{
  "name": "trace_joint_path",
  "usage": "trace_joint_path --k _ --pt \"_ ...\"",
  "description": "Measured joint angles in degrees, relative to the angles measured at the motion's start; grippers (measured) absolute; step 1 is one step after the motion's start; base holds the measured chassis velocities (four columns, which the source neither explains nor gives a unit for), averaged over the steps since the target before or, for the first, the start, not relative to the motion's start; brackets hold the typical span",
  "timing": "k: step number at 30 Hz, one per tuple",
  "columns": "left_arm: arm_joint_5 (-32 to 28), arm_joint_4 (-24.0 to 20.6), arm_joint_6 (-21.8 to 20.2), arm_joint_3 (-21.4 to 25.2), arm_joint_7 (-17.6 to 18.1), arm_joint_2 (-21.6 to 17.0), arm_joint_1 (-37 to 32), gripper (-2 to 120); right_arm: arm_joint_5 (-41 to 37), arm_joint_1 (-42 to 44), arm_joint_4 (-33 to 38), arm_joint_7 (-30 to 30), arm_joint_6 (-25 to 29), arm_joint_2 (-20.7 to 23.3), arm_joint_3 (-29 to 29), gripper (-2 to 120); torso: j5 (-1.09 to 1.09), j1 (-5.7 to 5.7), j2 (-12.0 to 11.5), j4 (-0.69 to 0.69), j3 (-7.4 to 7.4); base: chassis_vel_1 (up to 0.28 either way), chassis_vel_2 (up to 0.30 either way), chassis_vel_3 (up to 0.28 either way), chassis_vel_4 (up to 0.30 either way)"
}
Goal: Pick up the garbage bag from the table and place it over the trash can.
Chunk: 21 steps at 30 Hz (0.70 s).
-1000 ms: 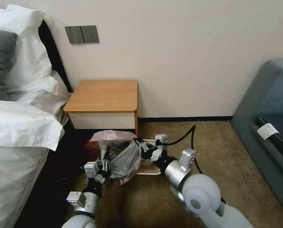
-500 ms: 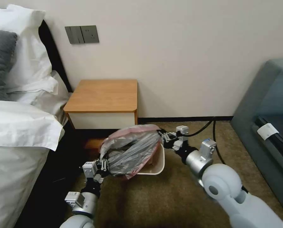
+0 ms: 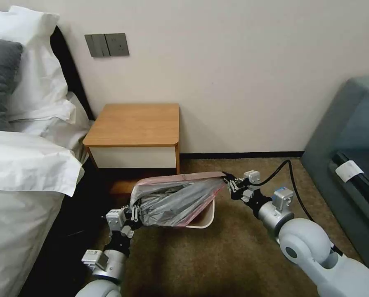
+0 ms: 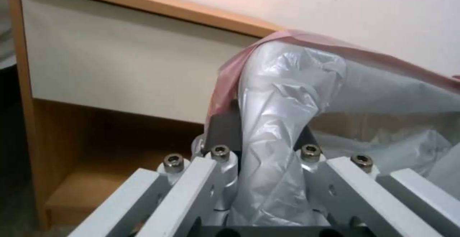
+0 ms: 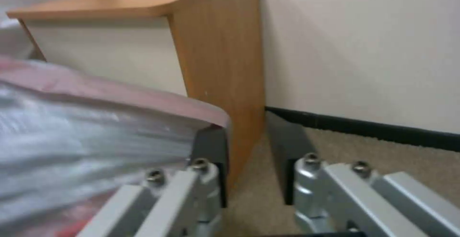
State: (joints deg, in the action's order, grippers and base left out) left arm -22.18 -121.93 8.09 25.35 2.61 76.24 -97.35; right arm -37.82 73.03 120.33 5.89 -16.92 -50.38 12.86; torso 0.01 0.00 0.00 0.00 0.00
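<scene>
The garbage bag (image 3: 176, 198), grey and crinkly with a pink rim band, hangs stretched between my two grippers just above the beige trash can (image 3: 207, 214), which stands on the carpet in front of the table (image 3: 135, 123). My left gripper (image 3: 134, 214) is at the bag's near-left end. In the left wrist view it (image 4: 266, 136) is shut on a bunched fold of the bag (image 4: 287, 86). My right gripper (image 3: 230, 184) is at the bag's far-right corner. In the right wrist view it (image 5: 249, 147) stands open, and the bag's rim (image 5: 86, 129) drapes over the outside of one finger.
A bed with white bedding (image 3: 23, 165) fills the left side. A grey sofa (image 3: 349, 136) stands on the right. Brown carpet (image 3: 217, 255) spreads in front of the bin. A black cable (image 3: 292, 177) loops from my right wrist.
My right gripper has swung to the right and away from the left one, pulling the bag's mouth wide over the bin. The left gripper has barely moved.
</scene>
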Motion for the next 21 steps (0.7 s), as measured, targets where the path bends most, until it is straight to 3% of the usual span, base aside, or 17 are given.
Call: trace_joint_path --k 5,7,11,14,21 --pt "-3.2 -1.4 -1.0 -0.2 0.2 -0.1 -0.1 9 2.0 0.4 -1.1 -1.6 0.2 0.4 0.3 39 0.00 0.00 0.0 0.01 0.00 0.000 0.000 0.000 0.000" --pt "-8.0 -2.7 -2.9 -0.6 1.1 -0.1 0.0 9 4.4 1.5 -1.8 -3.1 1.2 0.9 0.3 50 0.00 0.00 0.0 0.00 0.00 0.000 0.000 0.000 0.000" --pt "-11.5 -3.0 -4.3 -0.7 2.1 0.0 0.5 9 6.5 2.6 -1.5 -4.3 1.8 0.8 0.0 60 -0.01 0.00 0.0 0.00 0.00 0.000 0.000 0.000 0.000" --pt "-17.1 -3.7 -6.4 -0.1 4.0 0.2 2.0 9 8.9 3.7 -0.7 -5.8 2.1 0.5 -0.4 76 -0.02 0.00 0.0 0.00 0.00 0.000 0.000 0.000 0.000" --pt "-25.1 -5.7 -9.0 0.6 6.6 0.2 4.9 9 14.1 4.9 -2.0 -7.3 3.3 -0.7 -1.2 98 -0.01 0.00 0.0 0.00 0.00 0.000 0.000 0.000 0.000"
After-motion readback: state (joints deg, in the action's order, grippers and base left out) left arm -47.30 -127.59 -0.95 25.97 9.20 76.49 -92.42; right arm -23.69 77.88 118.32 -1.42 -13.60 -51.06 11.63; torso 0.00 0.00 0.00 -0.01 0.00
